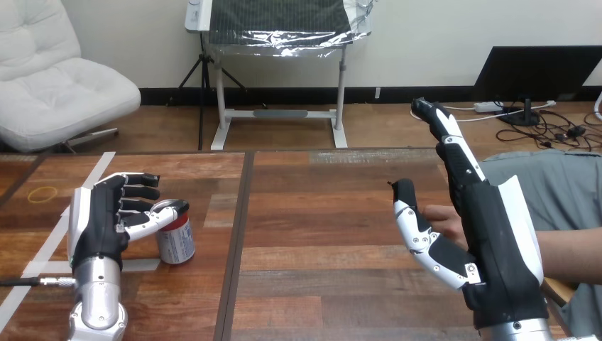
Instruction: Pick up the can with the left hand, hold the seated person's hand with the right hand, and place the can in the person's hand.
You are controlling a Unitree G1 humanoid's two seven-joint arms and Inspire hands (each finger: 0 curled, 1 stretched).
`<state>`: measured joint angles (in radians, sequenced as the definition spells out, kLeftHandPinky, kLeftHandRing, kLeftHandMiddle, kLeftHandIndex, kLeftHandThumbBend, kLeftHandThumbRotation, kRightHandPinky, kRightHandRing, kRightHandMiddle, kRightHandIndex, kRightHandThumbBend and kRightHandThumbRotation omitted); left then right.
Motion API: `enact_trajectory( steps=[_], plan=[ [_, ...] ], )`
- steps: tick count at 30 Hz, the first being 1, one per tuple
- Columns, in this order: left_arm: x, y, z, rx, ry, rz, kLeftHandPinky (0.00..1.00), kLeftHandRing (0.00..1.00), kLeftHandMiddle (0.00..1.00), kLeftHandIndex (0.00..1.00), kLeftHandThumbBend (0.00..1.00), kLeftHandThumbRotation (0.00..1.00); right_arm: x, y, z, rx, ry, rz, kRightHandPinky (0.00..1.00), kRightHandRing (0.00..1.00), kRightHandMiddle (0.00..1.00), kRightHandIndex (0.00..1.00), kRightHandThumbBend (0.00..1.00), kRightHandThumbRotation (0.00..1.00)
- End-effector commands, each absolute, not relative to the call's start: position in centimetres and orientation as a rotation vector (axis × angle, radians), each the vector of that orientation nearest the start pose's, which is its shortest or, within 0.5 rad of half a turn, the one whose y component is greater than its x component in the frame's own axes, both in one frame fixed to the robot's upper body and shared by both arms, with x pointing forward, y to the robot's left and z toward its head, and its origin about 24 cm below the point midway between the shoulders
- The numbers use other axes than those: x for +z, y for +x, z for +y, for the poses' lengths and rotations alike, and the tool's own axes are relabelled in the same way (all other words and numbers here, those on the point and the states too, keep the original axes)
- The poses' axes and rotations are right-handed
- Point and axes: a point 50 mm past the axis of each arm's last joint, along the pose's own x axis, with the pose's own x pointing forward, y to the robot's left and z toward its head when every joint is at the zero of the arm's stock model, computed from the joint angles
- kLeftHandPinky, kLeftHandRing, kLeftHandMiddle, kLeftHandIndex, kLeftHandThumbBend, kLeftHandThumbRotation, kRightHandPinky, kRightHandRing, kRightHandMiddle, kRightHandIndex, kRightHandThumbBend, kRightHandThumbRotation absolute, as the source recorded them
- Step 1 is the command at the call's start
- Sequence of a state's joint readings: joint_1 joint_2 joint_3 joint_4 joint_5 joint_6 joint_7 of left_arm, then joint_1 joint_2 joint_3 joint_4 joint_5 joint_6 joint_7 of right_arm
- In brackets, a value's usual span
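Observation:
A small can [176, 240] with a silver top stands upright on the wooden table [319, 213] at the left. My left hand [99, 224] is just left of it, fingers [139, 190] loosely bent above and behind the can, thumb reaching to the can's top rim. The fingers are not wrapped round it. At the right my right hand [497, 234] stands on edge, fingers [454, 149] straight and pointing away, thumb spread out. The person's hand [444, 217] pokes out between my thumb and palm, partly hidden behind my hand; my fingers are not curled round it.
The person's forearm [568, 256] comes in from the right edge. A dark seam [238, 234] runs front to back down the table. White tape strips [57, 234] and a yellow rubber band [44, 192] lie at the far left.

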<state>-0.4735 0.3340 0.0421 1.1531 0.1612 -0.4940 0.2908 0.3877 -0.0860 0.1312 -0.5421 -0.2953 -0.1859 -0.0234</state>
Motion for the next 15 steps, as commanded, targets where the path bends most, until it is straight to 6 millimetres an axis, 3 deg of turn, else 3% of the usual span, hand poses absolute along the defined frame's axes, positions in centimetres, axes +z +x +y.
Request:
enact_trajectory(
  steps=[1, 15],
  plan=[
    [0.98, 31.63, 24.40, 0.284, 0.441, 0.046, 0.52, 0.56, 0.59, 0.59, 0.75, 0.00, 12.57, 17.55, -14.28, 0.027, -0.355, -0.466, 1.00, 1.00, 1.00, 0.92, 0.16, 0.00],
    [0.87, 31.58, 24.32, 0.274, 0.429, 0.050, 0.54, 0.58, 0.61, 0.62, 0.75, 0.00, 12.53, 17.49, -14.31, 0.029, -0.356, -0.460, 1.00, 1.00, 1.00, 0.90, 0.16, 0.00]
  ],
)
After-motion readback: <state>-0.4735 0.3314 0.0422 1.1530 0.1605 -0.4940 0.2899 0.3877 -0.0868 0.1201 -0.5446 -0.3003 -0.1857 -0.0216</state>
